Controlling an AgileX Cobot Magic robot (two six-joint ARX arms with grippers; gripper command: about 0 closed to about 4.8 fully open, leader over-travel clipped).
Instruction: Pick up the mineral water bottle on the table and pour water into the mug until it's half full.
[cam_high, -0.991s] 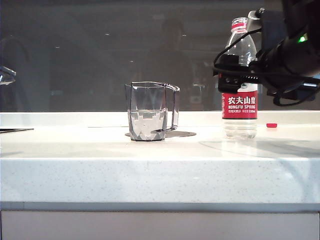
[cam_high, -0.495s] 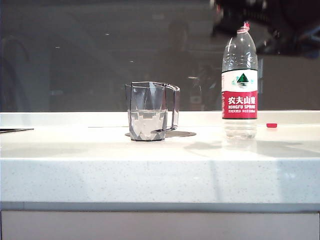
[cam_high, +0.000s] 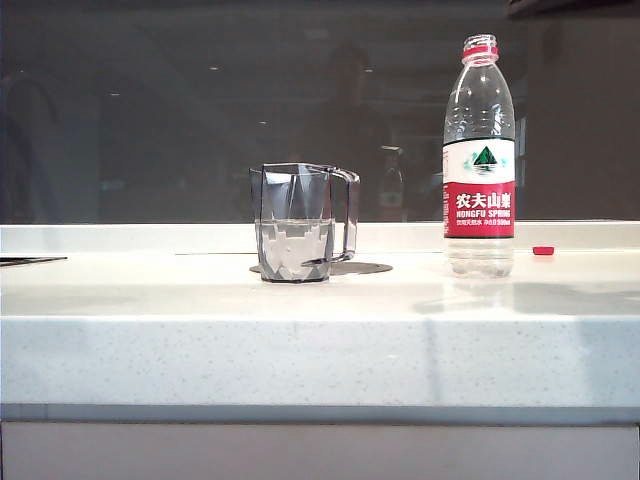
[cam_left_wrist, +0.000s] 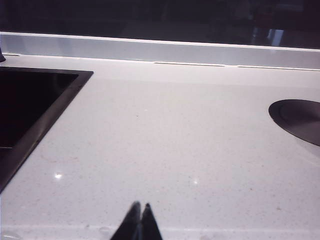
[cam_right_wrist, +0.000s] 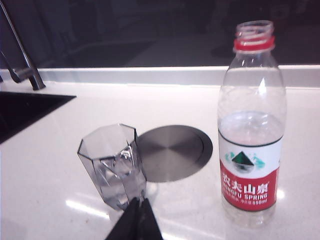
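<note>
Now right tool (cam_right_wrist: 138, 212) together, withdrawn from mineral water bottle (cam_high: 479, 160), left tool (cam_left_wrist: 138, 216) together, mug (cam_high: 297, 222) unmoved.

The left claw (cam_left_wrist: 139, 220), tips pressed together, hovers over the table (cam_left_wrist: 165, 145) beside a dark sink (cam_left_wrist: 25, 110).

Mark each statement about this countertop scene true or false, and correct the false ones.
1. The mineral water bottle stands upright on the table with no cap on. True.
2. The mug is empty. False: water fills roughly its lower half.
3. The right claw grips the bottle. False: it is shut on nothing, clear of both bottle and mug.
4. A small red cap lies on the table beside the bottle. True.
5. The left claw is wide open over the mug. False: it is shut above bare countertop near the sink.
</note>
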